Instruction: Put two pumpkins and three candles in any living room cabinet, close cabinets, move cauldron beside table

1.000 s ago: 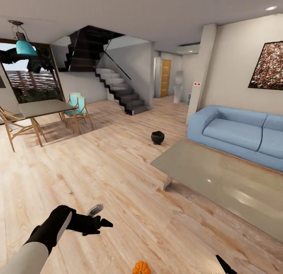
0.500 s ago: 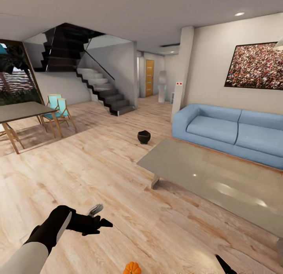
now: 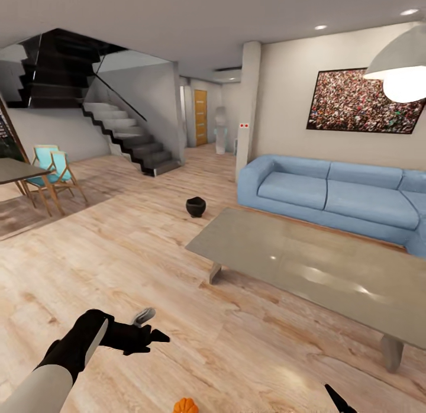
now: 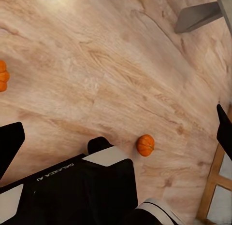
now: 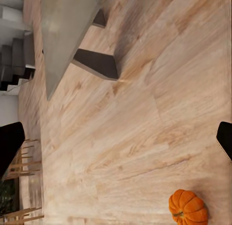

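Left pincer [image 3: 155, 335] released, empty | ribbed orange pumpkin [image 3: 186, 406] on wood-plank floor [image 3: 148, 265] | glass-topped table [image 3: 307, 265]

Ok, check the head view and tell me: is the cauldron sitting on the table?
No, the cauldron stands on the wooden floor beyond the table's near corner, apart from the glass top.
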Robot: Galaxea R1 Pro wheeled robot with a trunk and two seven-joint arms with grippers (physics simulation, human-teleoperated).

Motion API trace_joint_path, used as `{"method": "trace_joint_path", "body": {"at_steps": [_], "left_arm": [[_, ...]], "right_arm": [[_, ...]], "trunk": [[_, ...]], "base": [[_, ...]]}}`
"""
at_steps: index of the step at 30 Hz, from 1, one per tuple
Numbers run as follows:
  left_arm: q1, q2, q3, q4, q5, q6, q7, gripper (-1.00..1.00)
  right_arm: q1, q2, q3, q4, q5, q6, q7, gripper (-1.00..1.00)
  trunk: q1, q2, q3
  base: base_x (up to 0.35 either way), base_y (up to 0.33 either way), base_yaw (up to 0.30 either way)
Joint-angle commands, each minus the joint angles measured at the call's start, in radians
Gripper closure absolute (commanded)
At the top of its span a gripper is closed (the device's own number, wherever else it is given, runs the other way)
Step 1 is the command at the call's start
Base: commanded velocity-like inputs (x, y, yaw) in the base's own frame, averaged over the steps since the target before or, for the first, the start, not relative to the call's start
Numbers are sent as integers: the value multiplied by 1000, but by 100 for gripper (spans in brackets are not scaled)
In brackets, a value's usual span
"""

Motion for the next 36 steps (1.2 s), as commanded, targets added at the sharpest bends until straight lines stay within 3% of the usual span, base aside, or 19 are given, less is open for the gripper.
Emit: {"method": "trace_joint_path", "body": {"at_steps": [1, 12, 36], "left_arm": [[0, -1, 3, -1, -3, 7, -4, -100], [0, -1, 4, -1, -3, 7, -3, -100], [0, -3, 4, -1, -4, 7, 2, -100]], "right_arm": [[-1, 0, -2, 1, -9, 10, 4, -100], [-1, 2, -2, 1, -9, 8, 4, -100], [-1, 3, 1, -1, -7, 2, 9, -100]], "trunk": [[0, -1, -1], [0, -1, -1], [8, -15, -7]], "base": [[0, 0, -261], [16, 20, -235], [58, 34, -3]]}}
